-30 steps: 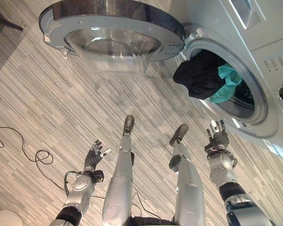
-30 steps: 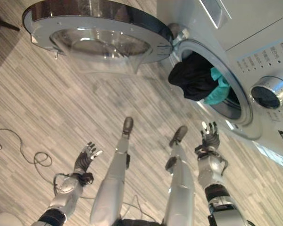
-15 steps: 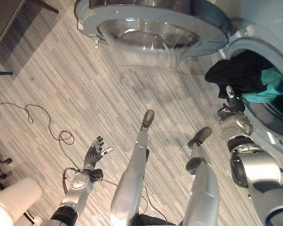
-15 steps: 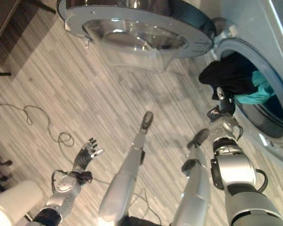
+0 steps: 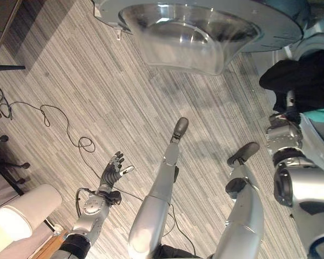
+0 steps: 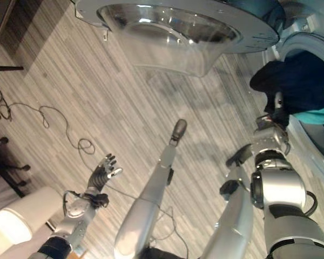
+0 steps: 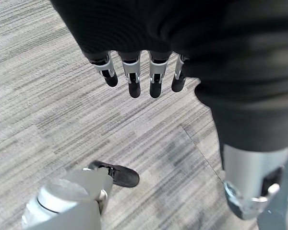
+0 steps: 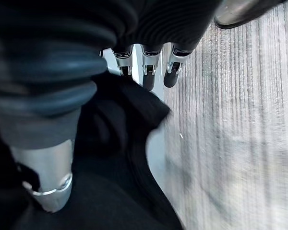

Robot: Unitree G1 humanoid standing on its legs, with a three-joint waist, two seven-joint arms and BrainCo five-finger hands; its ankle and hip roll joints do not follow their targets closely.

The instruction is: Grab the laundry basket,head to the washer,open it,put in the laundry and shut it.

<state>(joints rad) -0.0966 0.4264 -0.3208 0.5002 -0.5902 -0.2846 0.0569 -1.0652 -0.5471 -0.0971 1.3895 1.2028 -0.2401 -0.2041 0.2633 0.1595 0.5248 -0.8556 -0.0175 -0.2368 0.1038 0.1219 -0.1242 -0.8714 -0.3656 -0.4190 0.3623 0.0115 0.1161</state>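
Reaching right hand (image 8: 144, 72), fingers straight, against black laundry (image 5: 297, 81); left hand (image 5: 114, 172) spread.

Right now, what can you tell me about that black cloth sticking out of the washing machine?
The black cloth is a soft, crumpled bundle, dark all over with loose folds. It bulges out of the washer's round opening and hangs over its lower rim, so it is not fully inside. A teal garment lies against it lower down. The right robot hand reaches up against the cloth, with straight fingers at its edge in the right wrist view. The door stands open beside it.
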